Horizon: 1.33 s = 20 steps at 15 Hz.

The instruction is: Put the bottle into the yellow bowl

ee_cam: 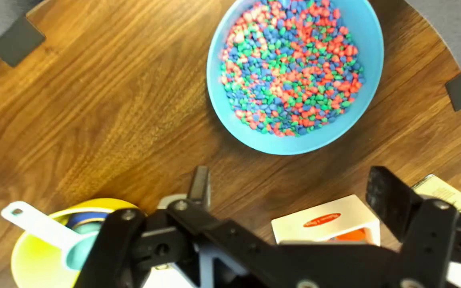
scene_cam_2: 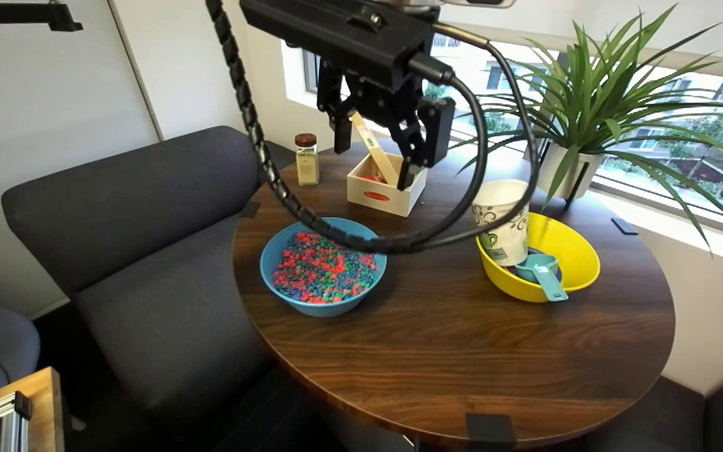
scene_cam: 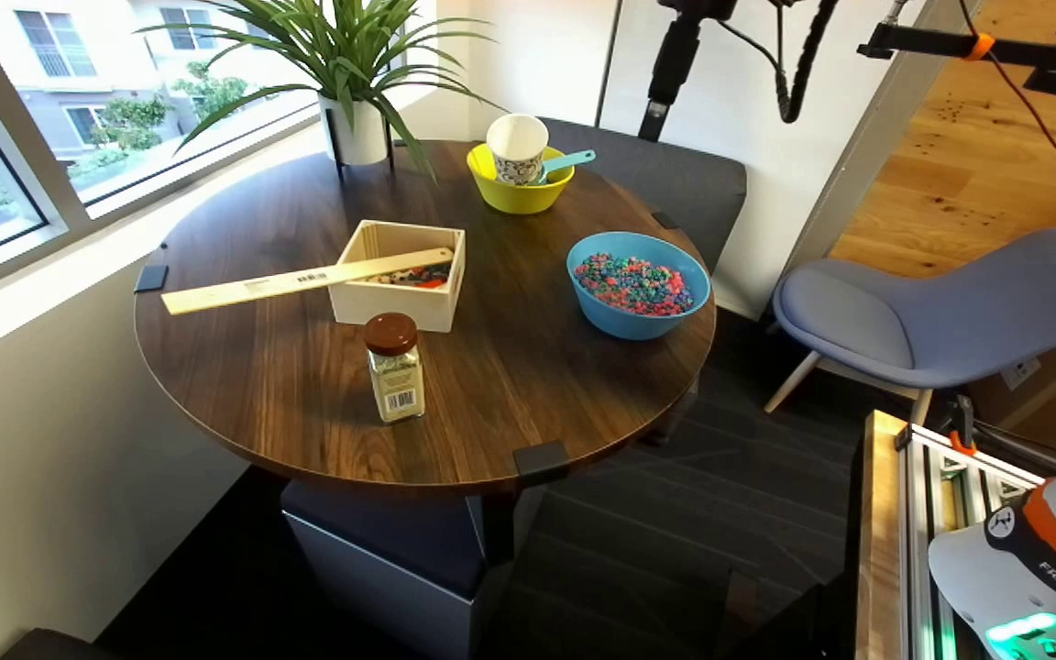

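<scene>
The bottle, a small jar with a dark red cap and pale label, stands upright near the table edge in both exterior views (scene_cam: 397, 378) (scene_cam_2: 307, 164). In the wrist view the bottle (ee_cam: 447, 196) shows partly behind the right finger. The yellow bowl (scene_cam: 519, 199) (scene_cam_2: 578, 260) stands across the table and holds a patterned paper cup and a teal scoop. It is partly hidden by my gripper in the wrist view (ee_cam: 34, 260). My gripper (scene_cam_2: 374, 157) is open, empty and above the table; its fingers stand wide apart in the wrist view (ee_cam: 291, 186).
A blue bowl (scene_cam: 624, 321) (scene_cam_2: 324, 309) of coloured pebbles stands on the round wooden table (scene_cam: 510, 367). A wooden tray (scene_cam: 400, 307) (scene_cam_2: 377, 196) with a ruler across it stands beside the bottle. A potted plant (scene_cam: 358, 133) stands by the window. Cables (scene_cam_2: 336, 232) hang below the wrist.
</scene>
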Tool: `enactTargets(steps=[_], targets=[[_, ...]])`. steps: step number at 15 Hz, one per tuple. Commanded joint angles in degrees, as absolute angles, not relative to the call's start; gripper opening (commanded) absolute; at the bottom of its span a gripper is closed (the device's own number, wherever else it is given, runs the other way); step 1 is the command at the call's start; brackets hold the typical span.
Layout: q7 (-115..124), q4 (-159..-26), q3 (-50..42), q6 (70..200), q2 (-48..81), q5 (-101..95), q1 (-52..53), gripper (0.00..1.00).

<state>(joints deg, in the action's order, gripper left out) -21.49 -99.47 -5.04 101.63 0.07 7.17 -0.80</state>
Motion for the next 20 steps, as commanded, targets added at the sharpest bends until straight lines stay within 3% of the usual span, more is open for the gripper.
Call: enactTargets(steps=[1, 2, 5, 13, 20], targets=[[-25.9, -85.1, -1.7, 92.3, 10.1, 5.5, 0.0, 1.0], [-22.9, -93.0, -1.9, 97.6, 5.1, 6.5, -0.8, 1.0], [-24.3, -87.0, -0.6, 94.4, 9.3, 5.8, -0.5, 1.0], [-25.1, -85.9, -0.7, 93.9, 9.7, 5.8, -0.8, 1.0], [-27.9, -103.3, 5.3, 94.5, -3.8, 11.8, 3.8, 1.0]])
